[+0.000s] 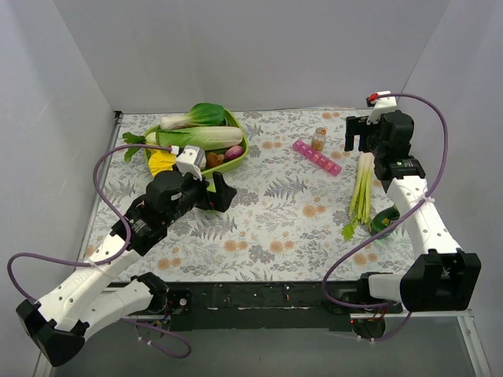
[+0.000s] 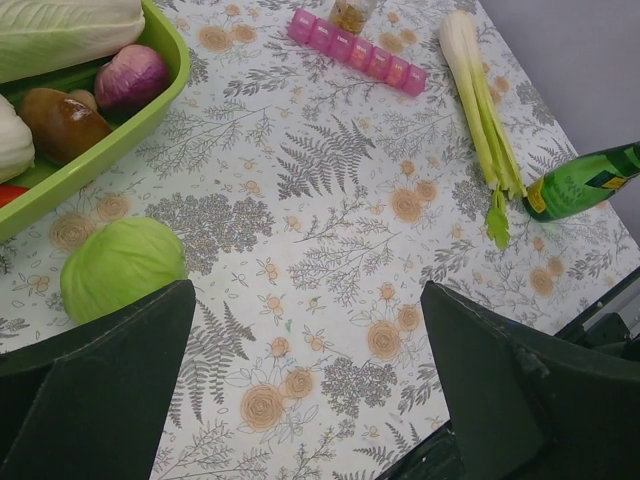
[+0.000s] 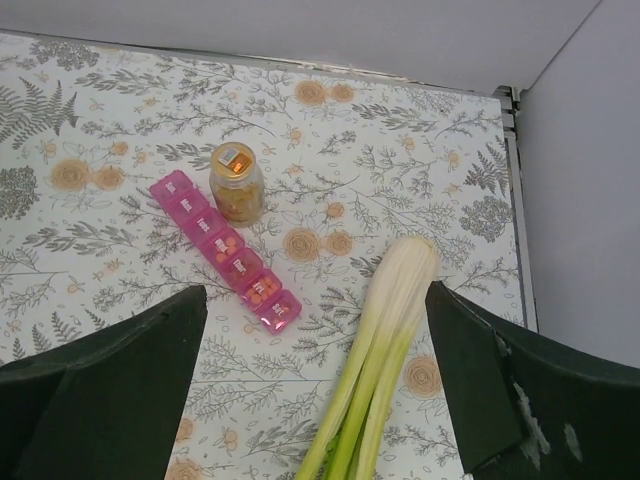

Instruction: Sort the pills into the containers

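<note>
Pink translucent pill box point(image 3: 225, 247): slim strip of seven square cells, flat on the table point(image 3: 400, 150), lying diagonally. Orange pills point(image 3: 262, 291) show through a few cells toward one end. Small clear bottle point(image 3: 237, 184) stands upright just beside the strip, full of amber pills.

The left arm point(image 1: 126, 228) reaches forward and angles inward, and the left gripper point(image 1: 222, 193) hovers well above the table with its jaws spread wide. The right arm point(image 1: 424, 224) stretches further forward, the right gripper point(image 1: 354, 133) equally wide and empty.
</note>
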